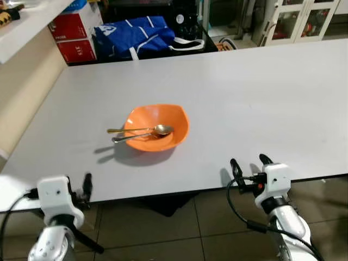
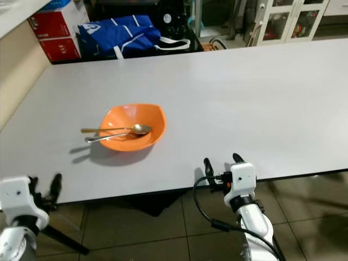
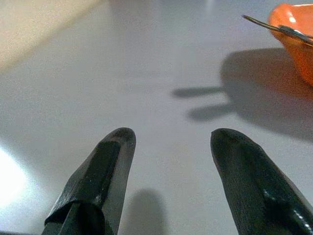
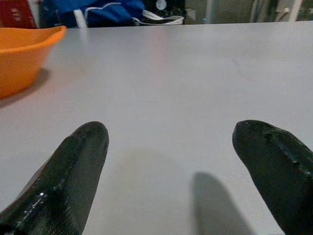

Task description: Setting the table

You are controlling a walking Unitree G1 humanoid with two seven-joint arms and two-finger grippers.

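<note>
A wide pale grey counter (image 1: 261, 103) runs across the scene, its near edge crossing just in front of the robot and its far edge lined with clutter: a blue bag (image 1: 133, 35) and red boxes (image 1: 73, 32) at the far left. Most of the counter surface is bare, with broad open room to the right and far side of the orange bowl (image 1: 157, 126), which sits left of centre and fairly near the near edge. Two pieces of cutlery lie across the bowl, a gold spoon (image 1: 142, 130) and a silver utensil (image 1: 133, 137), their handles sticking out over the bowl's left rim. Brown tiled floor (image 1: 179, 228) shows below the near edge. The left end effector (image 3: 171, 161) hovers low at the near left edge of the counter, its two black fingers (image 3: 105, 171) apart and pointing over the surface, with the bowl ahead and to its right. The right end effector (image 1: 250, 166) is raised at the near edge, right of the bowl and well apart from it, fingers (image 4: 73, 166) spread wide over bare counter, wrist level.
</note>
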